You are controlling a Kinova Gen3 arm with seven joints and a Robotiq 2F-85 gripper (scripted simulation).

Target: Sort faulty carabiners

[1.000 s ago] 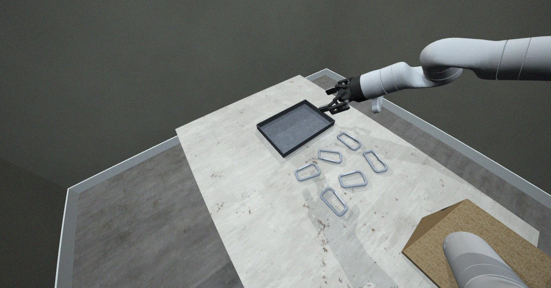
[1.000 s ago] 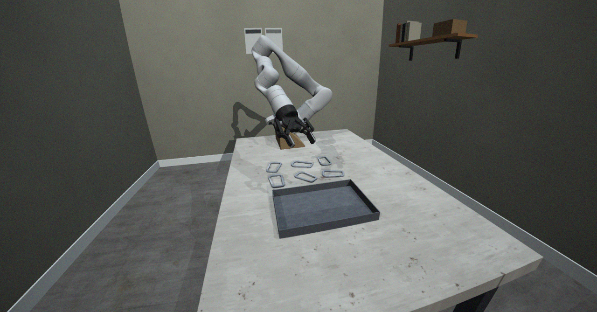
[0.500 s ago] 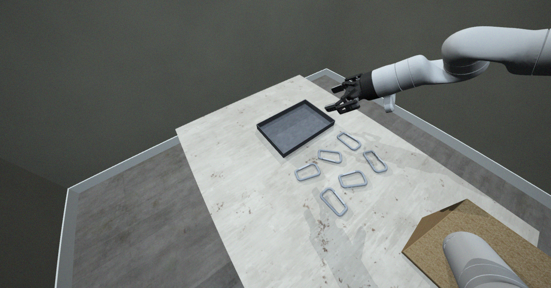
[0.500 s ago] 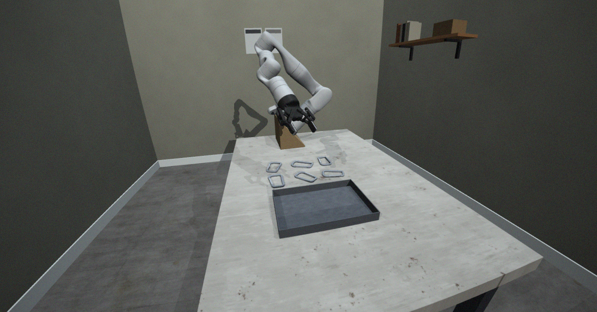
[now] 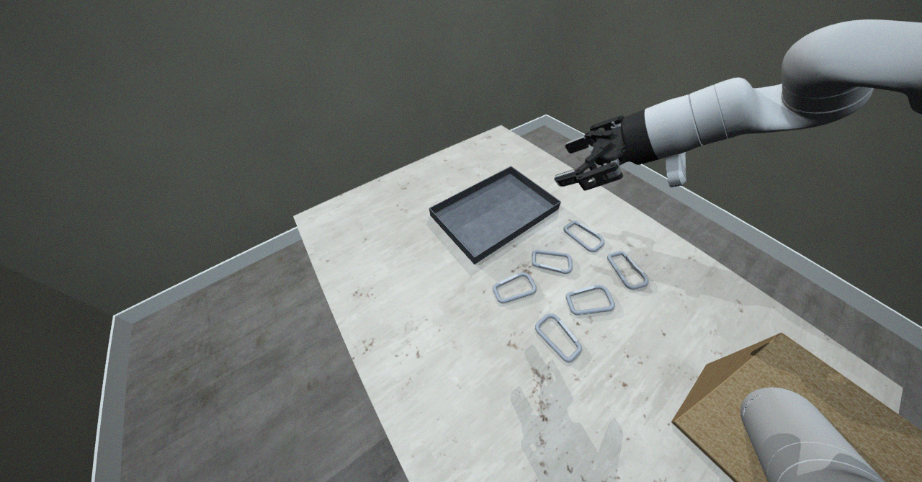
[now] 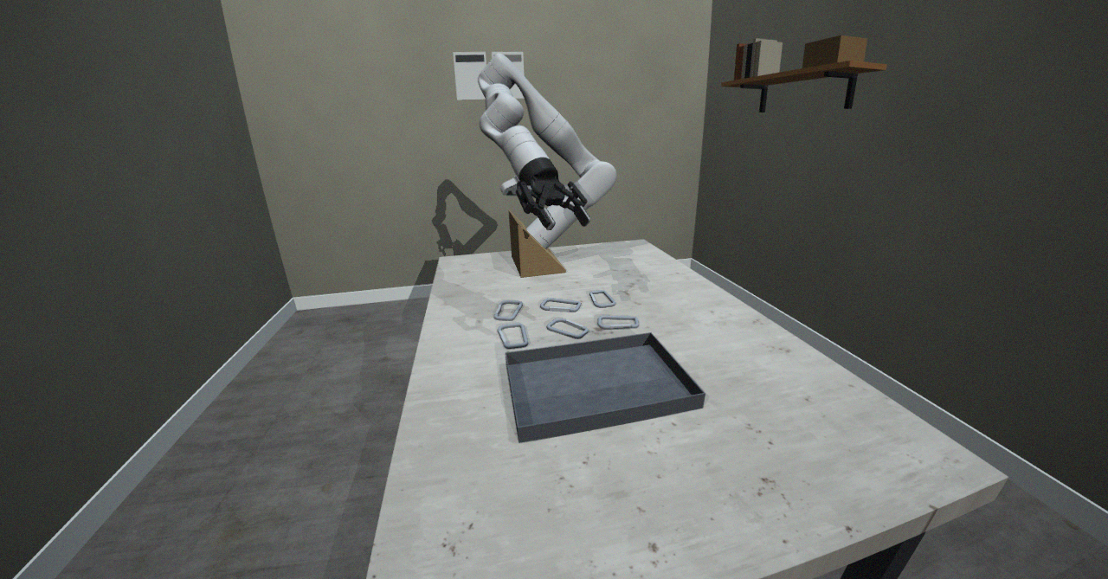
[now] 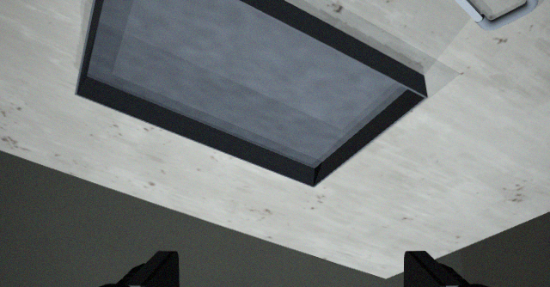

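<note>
Gripper (image 5: 578, 161) hangs wide open and holds nothing, high above the table (image 5: 399, 324) beside the grey tray (image 5: 451, 221). Six carabiners (image 5: 557, 337) lie on the table just outside the tray, none inside it.

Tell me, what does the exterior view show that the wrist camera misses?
Only the exterior view shows the whole arm, all six carabiners, the wall shelf and the brown block. Only the wrist view shows one carabiner's gate close up, and its own fingertips. Both show the grey tray, with no carabiner in it, and the table.
</note>
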